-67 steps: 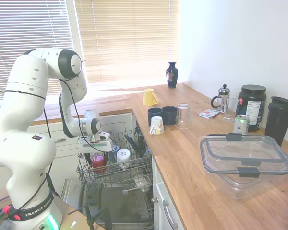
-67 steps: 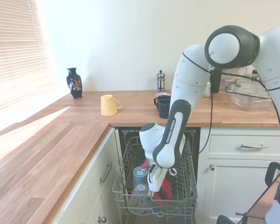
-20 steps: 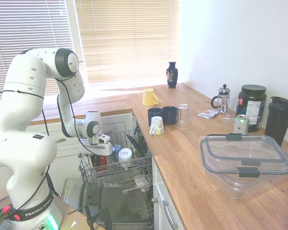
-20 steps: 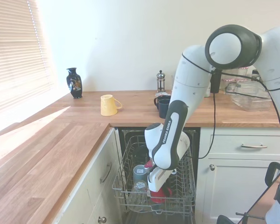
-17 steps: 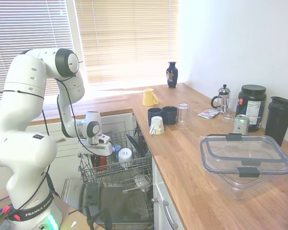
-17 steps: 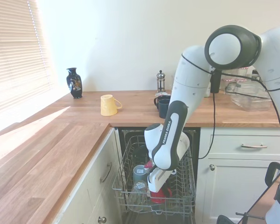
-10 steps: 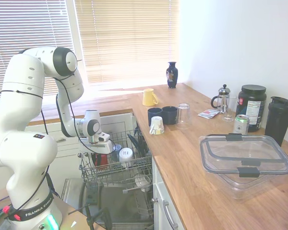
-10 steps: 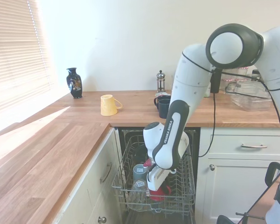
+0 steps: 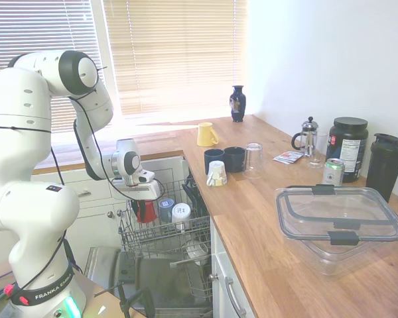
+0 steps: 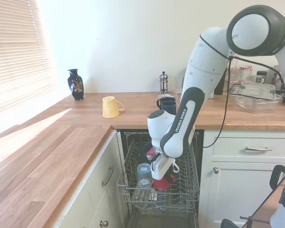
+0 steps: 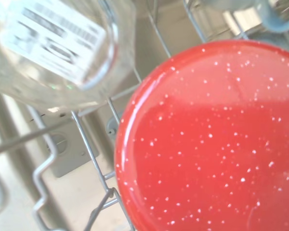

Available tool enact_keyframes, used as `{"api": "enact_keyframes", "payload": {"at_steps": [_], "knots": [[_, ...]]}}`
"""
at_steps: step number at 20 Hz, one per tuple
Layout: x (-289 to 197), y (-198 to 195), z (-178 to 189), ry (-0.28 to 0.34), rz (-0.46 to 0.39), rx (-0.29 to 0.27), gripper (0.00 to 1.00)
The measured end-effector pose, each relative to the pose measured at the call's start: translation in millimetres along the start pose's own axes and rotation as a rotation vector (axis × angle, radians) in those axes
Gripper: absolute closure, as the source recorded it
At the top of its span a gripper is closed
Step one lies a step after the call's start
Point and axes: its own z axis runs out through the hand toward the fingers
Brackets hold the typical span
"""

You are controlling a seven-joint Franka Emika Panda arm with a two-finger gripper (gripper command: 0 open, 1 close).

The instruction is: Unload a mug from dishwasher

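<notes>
The red mug [image 9: 144, 212] hangs upside down just above the dishwasher's grey wire rack [image 9: 186, 233], lifted off the tines. My gripper [image 9: 145, 203] is shut on it from above. From the other side, the mug [image 10: 162, 182] sits under my gripper [image 10: 161, 176] over the middle of the rack [image 10: 186, 194]. The wrist view is mostly filled by the mug's speckled red base [image 11: 207, 139], with rack wires beneath. The dishwasher's dark door [image 9: 160, 286] lies open below.
A blue-grey cup [image 10: 143, 170] and a clear labelled glass [image 11: 53, 43] stand in the rack close beside the mug. On the counter are a yellow mug [image 9: 205, 134], two navy mugs [image 9: 224, 159], a white cup [image 9: 217, 173], a glass [image 9: 253, 159] and a plastic container [image 9: 338, 222].
My gripper has risen and shifted toward the counter, lifting the red mug out from among the tines; the arm's elbow has swung upward.
</notes>
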Motion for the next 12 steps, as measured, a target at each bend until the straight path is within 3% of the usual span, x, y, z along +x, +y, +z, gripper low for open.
{"api": "enact_keyframes", "payload": {"at_steps": [4, 12], "knots": [[14, 5, -26, 0.053, 0.002, 0.009, 1.00], [34, -4, -86, 0.097, 0.004, 0.019, 1.00]]}}
